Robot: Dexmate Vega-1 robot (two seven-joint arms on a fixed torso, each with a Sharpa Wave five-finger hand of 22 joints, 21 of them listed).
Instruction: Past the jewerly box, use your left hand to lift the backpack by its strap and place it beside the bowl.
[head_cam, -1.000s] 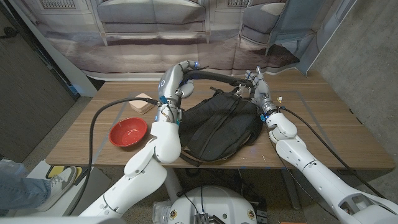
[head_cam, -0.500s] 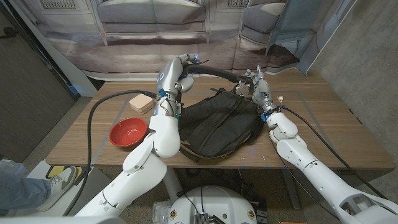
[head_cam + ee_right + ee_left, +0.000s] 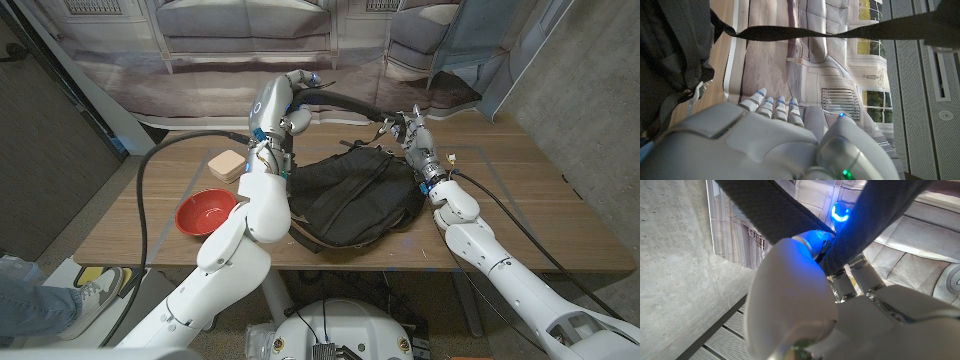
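— Where's the backpack (image 3: 350, 195)?
— Mid-table, toward the near edge. The left hand (image 3: 297, 88) grips its strap (image 3: 345, 100), raised taut.
— And the right hand (image 3: 412, 130)?
— Beside the pack's top; fingers together, though its grasp I can't tell. The bowl (image 3: 206, 211) sits near the table's left edge.

Head camera overhead; wrist cameras close, sharing strap (image 3: 345, 100).

The backpack (image 3: 355, 198) and its strap (image 3: 345, 99) are black. The bowl (image 3: 206, 212) is red, the box (image 3: 228, 164) pale peach. The table (image 3: 520, 200) is brown woodgrain.
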